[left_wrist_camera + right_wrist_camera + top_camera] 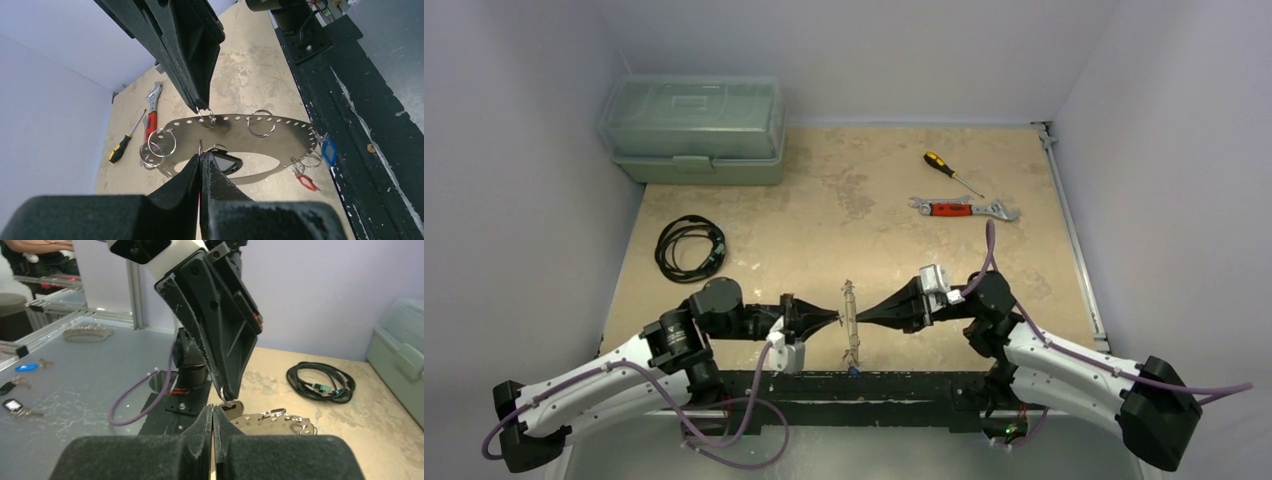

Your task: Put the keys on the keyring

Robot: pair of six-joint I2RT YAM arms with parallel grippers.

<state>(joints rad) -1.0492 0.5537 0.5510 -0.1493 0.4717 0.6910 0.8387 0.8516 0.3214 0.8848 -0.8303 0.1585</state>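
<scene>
By the middle of the near edge of the worktop point(844, 210), the left fingers point(816, 319) are pinched shut on the black-tagged key's ring and the right fingers on the keyring point(851, 318), which stands upright between them. The blue key point(328, 151) and red key point(306, 181) hang on it. I'd say the black-tagged key point(227, 162) is being threaded, which needs a steady hold.

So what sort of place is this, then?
Probably a robot test bench in a lab: a left arm and right arm bolted to a walled-in table, plus a toolbox, screwdriver and wrench.
</scene>
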